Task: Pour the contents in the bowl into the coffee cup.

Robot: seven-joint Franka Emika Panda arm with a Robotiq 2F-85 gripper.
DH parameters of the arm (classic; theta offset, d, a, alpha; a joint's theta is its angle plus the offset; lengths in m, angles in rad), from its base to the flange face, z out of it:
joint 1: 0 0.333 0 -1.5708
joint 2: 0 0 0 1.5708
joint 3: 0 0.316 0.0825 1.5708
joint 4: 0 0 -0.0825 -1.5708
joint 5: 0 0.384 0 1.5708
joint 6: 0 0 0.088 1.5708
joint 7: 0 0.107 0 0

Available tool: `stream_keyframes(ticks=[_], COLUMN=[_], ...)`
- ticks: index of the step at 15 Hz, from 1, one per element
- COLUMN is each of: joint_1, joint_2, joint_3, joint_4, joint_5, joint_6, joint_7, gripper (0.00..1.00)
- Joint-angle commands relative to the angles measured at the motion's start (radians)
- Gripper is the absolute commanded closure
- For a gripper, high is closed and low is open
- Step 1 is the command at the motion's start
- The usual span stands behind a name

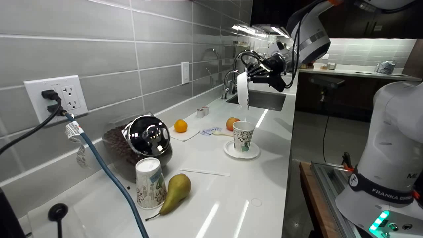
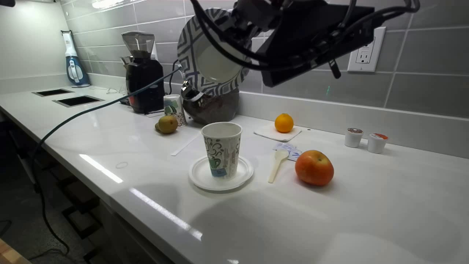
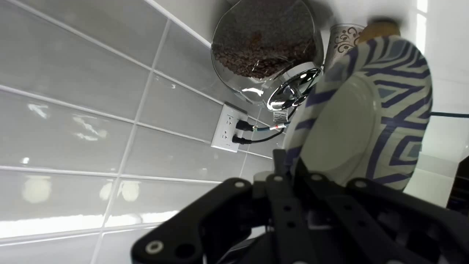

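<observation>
Jaws of the gripper (image 3: 290, 163) are clamped on one bowl (image 2: 210, 64), tipped on edge in midair above the coffee cup (image 2: 223, 152). Looks-wise: plain white middle, chunky blue-grey geometric rim. Counting out: one plate (image 2: 199, 178) under that cup, one apple (image 2: 314, 167), one orange (image 2: 284, 123), two little tubs (image 2: 353, 138), one upside-down cup (image 1: 150, 186), one pear (image 1: 177, 190).

Coffee cup (image 2: 222, 156): inner bottom hidden; arm (image 1: 310, 41) cut off

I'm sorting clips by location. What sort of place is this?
Probably a kitchen, though home or office is unclear: a sink is set into the counter, and what looks like a coffee grinder stands by the tiled wall.
</observation>
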Motion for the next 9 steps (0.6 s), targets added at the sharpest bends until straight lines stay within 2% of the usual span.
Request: stream_keyframes(ticks=[1,5,9], joint_1=[-0.086,-0.112,-0.110], joint_2=[0.084,0.179,0.312], joint_3=[0.113,0.200,0.254], joint_4=[0.102,0.239,0.383], joint_5=[-0.046,-0.135,-0.190], joint_6=[-0.032,-0.099,-0.175], joint_7=[0.209,0.460,0.641], gripper=[0.99,0.98,0.98])
